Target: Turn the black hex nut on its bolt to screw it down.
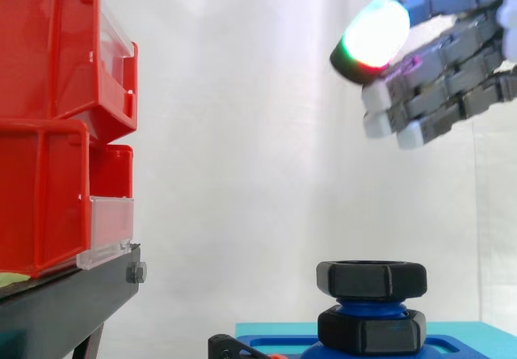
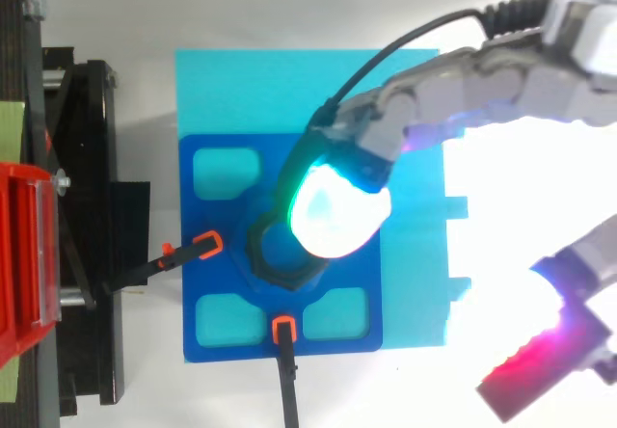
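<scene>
The grey robot hand (image 1: 452,76) hangs wide open, high above the black six-sided nut (image 1: 371,278). Next it should drop down and grip it.

A black hex nut (image 1: 371,278) is being carried level at the top of an upright blue bolt (image 1: 368,305). A short band of the bolt's blue shank is being left bare beneath the nut. Under that band a second black hex piece (image 1: 371,331) is being seen, seated flat on a dark-blue base plate (image 1: 456,345). The two hex pieces are being kept apart by the bare band, with their flats turned roughly alike. From above, the nut (image 2: 258,253) is being shown as a dark ring at the plate's middle, with the bolt's blue end (image 2: 274,246) being framed inside it and the ring's right part being hidden.
</scene>
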Controlling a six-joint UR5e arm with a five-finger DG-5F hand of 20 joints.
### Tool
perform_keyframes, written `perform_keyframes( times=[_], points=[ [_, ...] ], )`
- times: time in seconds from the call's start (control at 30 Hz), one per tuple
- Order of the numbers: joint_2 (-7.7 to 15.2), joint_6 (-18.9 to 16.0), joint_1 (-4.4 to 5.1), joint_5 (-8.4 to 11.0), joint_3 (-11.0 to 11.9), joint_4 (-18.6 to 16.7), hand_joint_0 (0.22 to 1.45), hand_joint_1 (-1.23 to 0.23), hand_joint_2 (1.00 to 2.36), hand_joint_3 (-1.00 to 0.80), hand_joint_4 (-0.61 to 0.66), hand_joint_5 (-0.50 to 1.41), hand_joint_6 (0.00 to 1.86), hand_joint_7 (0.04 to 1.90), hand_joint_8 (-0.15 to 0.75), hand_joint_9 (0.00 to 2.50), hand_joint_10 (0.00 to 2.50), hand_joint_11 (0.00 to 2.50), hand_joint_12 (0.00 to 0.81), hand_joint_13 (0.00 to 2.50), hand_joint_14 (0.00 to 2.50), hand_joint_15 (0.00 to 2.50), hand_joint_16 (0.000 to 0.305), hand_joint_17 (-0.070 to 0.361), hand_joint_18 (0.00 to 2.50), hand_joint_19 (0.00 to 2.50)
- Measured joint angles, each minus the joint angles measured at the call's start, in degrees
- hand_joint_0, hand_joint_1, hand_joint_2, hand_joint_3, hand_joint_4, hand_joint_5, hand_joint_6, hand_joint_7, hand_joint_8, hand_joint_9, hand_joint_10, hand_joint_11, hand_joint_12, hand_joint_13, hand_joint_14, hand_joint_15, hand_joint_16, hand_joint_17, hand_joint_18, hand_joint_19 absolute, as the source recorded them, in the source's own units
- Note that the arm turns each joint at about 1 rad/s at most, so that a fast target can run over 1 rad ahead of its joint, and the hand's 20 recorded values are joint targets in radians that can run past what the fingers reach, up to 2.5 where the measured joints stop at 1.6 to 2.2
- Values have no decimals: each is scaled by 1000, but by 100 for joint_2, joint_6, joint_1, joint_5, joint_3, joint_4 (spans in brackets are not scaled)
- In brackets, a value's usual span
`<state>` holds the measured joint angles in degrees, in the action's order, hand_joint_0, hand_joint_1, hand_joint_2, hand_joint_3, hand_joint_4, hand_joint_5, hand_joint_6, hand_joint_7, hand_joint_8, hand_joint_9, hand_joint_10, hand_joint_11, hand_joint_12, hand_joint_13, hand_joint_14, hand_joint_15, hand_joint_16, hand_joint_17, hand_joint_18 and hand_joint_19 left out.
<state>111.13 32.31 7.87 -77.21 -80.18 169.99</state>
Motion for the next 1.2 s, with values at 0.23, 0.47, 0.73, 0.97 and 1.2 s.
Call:
perform_keyframes(
  times=[0.23, 0.47, 0.73, 0.97, 1.2],
  points=[
    [113, 762, 57, -4, 23, -299, 508, -551, 1000, -500, 168, -125, 503, 932, 238, 526, 1, 56, 305, 484, 0, 0, 56, 126, 464, 226],
    [118, 1783, 173, 4, 24, -615, 507, -523, 1000, -500, 144, -104, 504, 965, 228, 539, 2, 49, 306, 477, 0, 0, 56, 126, 455, 230],
    [235, 3002, 281, 30, 51, -782, 506, -512, 1000, -500, 144, -97, 503, 984, 228, 550, 0, 50, 308, 478, 0, 0, 56, 125, 452, 230],
    [591, 4019, 292, 17, 262, -811, 504, -498, 1000, -500, 149, -87, 504, 1053, 226, 549, 2, 44, 308, 478, 0, 0, 56, 125, 453, 229],
    [914, 4556, 299, -16, 452, -831, 502, -476, 1000, -500, 140, -78, 504, 1137, 227, 549, 0, 45, 309, 478, 0, 0, 56, 126, 450, 236]
  ],
)
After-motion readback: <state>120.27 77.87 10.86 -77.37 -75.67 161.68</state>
